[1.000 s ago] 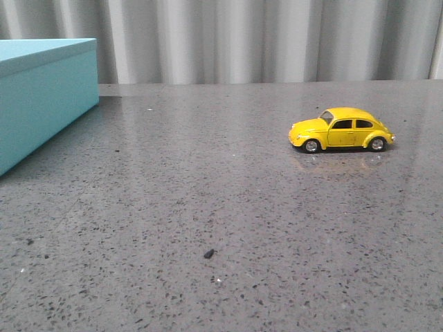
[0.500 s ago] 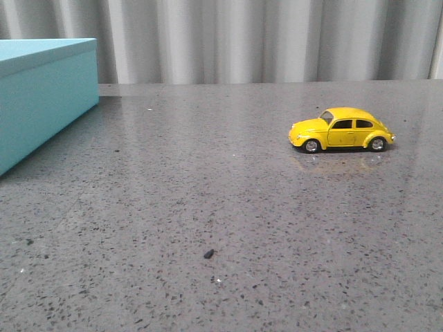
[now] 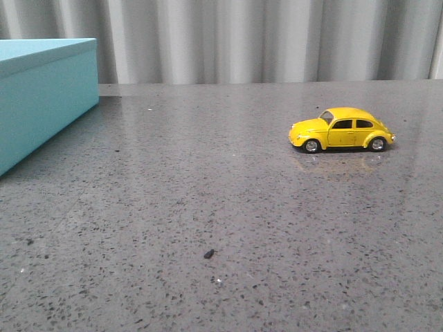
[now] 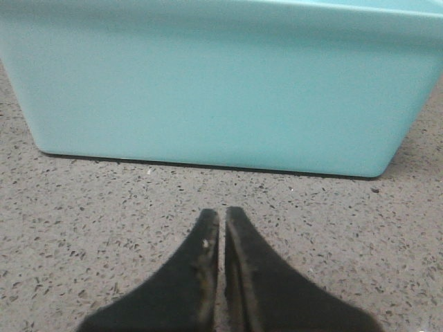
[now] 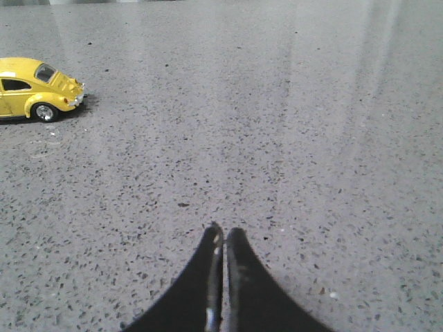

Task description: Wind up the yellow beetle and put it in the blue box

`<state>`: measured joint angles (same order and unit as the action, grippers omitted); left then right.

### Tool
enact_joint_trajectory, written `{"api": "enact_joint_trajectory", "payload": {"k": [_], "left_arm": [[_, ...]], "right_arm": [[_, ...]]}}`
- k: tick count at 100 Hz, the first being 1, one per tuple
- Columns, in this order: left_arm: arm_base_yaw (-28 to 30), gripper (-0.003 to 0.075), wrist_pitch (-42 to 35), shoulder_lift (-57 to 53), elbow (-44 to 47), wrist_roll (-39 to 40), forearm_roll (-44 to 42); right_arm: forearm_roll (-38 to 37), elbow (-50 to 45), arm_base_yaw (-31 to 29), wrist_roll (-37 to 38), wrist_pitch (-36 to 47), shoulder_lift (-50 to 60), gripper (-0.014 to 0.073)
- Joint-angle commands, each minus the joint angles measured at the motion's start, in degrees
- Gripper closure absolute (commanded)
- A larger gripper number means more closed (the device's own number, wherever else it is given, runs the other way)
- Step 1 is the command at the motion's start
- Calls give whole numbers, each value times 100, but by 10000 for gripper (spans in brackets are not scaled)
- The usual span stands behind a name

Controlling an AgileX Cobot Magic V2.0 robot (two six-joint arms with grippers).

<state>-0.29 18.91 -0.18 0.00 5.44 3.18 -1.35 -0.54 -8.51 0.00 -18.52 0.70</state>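
**Grey counter, curtain behind**

Speckled dark-grey stone counter [image 3: 208, 207] fills the foreground, glossy w/ soft pale reflections. A small dark fleck [image 3: 208, 254] lies near the front. Behind the far edge hangs a pleated grey-white curtain [image 3: 242, 38], evenly lit, no hard shadows.

Lighting's soft and even, pretty bright overall. Pale streaky glare on the glossy table [image 5: 332, 104] ahead of the right gripper [image 5: 223, 235]. Both grippers' fingertips look a bit blurry close up.
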Motion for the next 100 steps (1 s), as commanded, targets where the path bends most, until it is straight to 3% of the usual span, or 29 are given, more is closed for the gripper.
{"api": "enact_joint_trajectory", "payload": {"k": [1, 44, 100], "left_arm": [[8, 741, -339, -182, 140, 45, 60], [8, 741, -810, -182, 140, 45, 60], [8, 741, -1241, -182, 140, 45, 60]], "right_arm": [[-47, -122, -32, 0, 201, 93, 635], [-47, -122, -32, 0, 799, 93, 635], [-47, -122, -32, 0, 979, 93, 635]]}}
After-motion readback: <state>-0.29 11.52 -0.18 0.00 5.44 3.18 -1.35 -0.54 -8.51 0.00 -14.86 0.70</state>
